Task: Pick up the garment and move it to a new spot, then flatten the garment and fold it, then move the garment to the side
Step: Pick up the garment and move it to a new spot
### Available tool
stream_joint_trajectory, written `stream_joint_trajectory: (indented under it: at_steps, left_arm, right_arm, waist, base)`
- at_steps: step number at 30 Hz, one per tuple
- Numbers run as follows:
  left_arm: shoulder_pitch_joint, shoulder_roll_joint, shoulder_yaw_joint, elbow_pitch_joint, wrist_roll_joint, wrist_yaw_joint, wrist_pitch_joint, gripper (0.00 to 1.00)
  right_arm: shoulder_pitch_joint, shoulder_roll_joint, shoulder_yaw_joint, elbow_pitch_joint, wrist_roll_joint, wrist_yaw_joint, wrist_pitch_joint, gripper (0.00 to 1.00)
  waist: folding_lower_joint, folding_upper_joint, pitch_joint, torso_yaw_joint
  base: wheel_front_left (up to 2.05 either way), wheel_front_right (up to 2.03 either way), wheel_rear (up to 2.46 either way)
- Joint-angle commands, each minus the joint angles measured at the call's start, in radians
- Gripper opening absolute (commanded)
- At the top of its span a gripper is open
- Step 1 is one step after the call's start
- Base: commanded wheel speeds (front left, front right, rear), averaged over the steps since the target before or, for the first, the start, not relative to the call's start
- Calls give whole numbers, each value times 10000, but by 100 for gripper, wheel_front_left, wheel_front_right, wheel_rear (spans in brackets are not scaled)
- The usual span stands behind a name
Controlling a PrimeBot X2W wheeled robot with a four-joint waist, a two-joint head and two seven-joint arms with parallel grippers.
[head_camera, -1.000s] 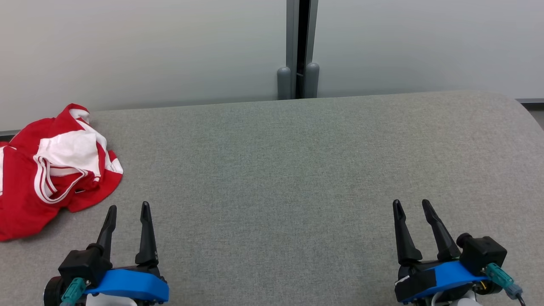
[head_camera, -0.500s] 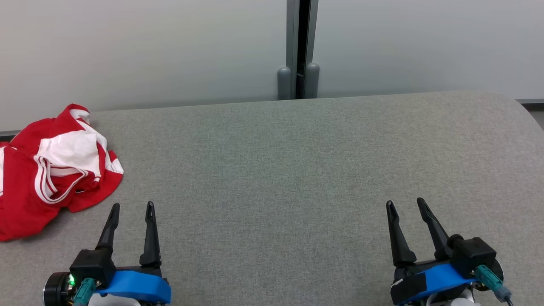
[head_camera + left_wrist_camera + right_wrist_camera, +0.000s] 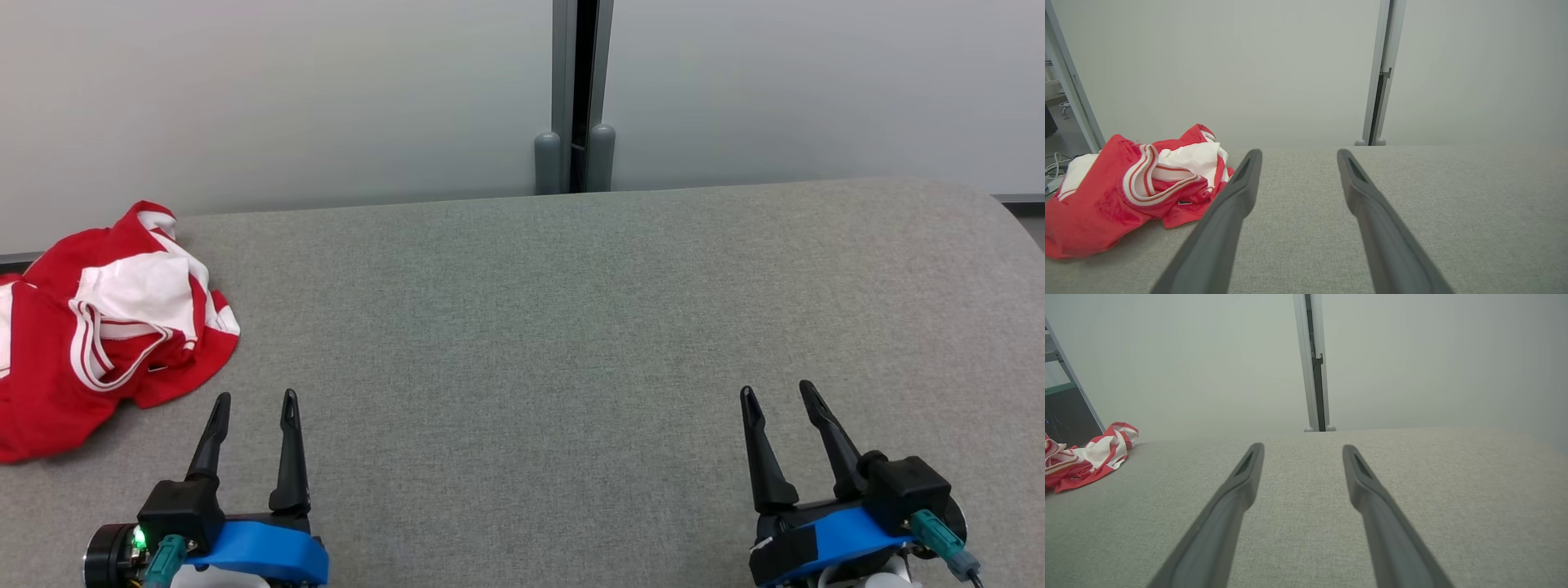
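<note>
I judge the task not yet begun. The garment (image 3: 106,327) lies in a crumpled red-and-white heap at the table's (image 3: 571,327) left edge, about ten o'clock from my left gripper (image 3: 255,396), near it but not touching. My right gripper (image 3: 776,389) hovers well apart, toward three o'clock. Both pairs of fingers stand apart, holding nothing. Pickup, move, flattening, folding and setting aside are all left to do.

a grey fabric-covered table (image 3: 571,310) carries a crumpled red-and-white garment (image 3: 98,327) at its far left edge.
</note>
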Motion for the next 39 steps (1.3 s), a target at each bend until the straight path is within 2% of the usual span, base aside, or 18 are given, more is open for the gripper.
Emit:
stream_joint_trajectory:
  at_steps: [1,7,14,39]
  left_arm:
    - [-86,57,19,18,0,-25,-49,100]
    - [-166,57,25,45,22,-41,-49,100]
    - [-138,57,22,108,60,-28,-49,100]
    - [-92,51,470,86,55,0,-43,100]
  right_arm:
    - [-72,-30,-16,15,29,-3,-56,100]
    - [-89,-27,-17,-60,22,-3,-56,100]
    - [71,-27,66,-81,-58,-3,-54,100]
    - [-98,-24,120,33,-15,-3,-54,100]
  waist:
    - [0,0,2,19]
    - [0,0,56,247]
    - [0,0,52,993]
    - [0,0,248,5014]
  base:
    - [0,0,0]
    - [0,0,0]
    - [0,0,0]
    - [0,0,0]
